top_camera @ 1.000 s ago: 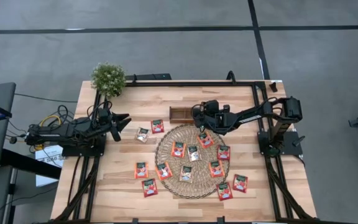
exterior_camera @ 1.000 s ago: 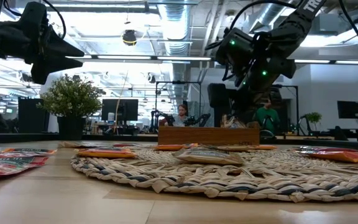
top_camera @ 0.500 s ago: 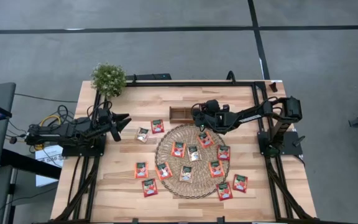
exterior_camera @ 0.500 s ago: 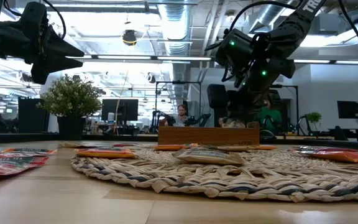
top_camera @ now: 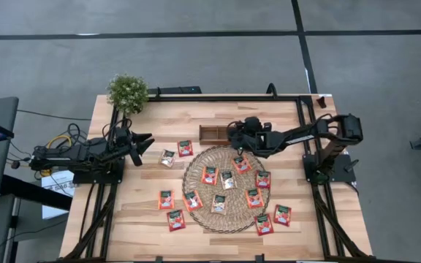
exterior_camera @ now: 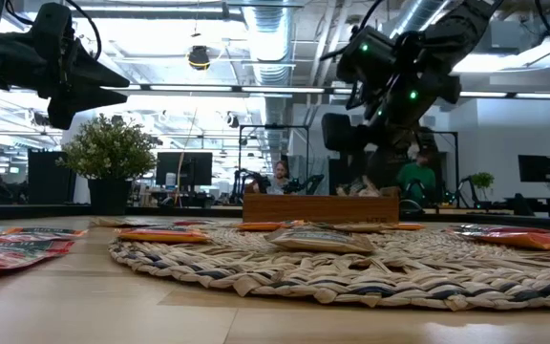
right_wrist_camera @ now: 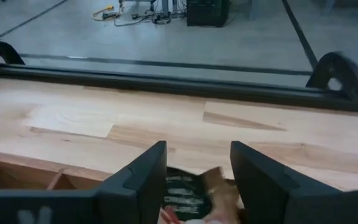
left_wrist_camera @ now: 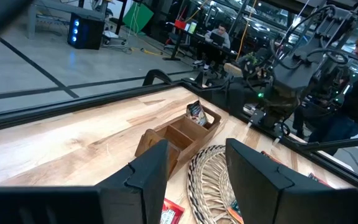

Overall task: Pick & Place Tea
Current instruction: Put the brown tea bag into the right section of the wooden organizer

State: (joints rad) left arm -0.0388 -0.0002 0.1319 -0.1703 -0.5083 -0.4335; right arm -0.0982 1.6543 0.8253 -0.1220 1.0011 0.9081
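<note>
Several red-orange tea sachets (top_camera: 227,179) lie flat on the round woven mat (top_camera: 196,204). More lie on the table around it, such as one (top_camera: 185,148) beside a silvery one (top_camera: 167,157). One sachet (left_wrist_camera: 196,114) stands leaning in the right end compartment of the small wooden tray (top_camera: 213,134). My right gripper (top_camera: 232,137) hovers open just above that end of the tray. In its wrist view the sachet (right_wrist_camera: 191,196) shows below the gap between the fingers, and I see no touch. My left gripper (top_camera: 146,143) waits open above the table's left part.
A potted plant (top_camera: 127,91) stands at the far left corner. More sachets lie near the front of the table, left (top_camera: 175,219) and right (top_camera: 282,214) of the mat. Bare wood shows along the far edge, behind the tray.
My right gripper has risen a little from the wooden tray's right end and drawn slightly back toward the table's right edge. The sachet stays in the tray.
</note>
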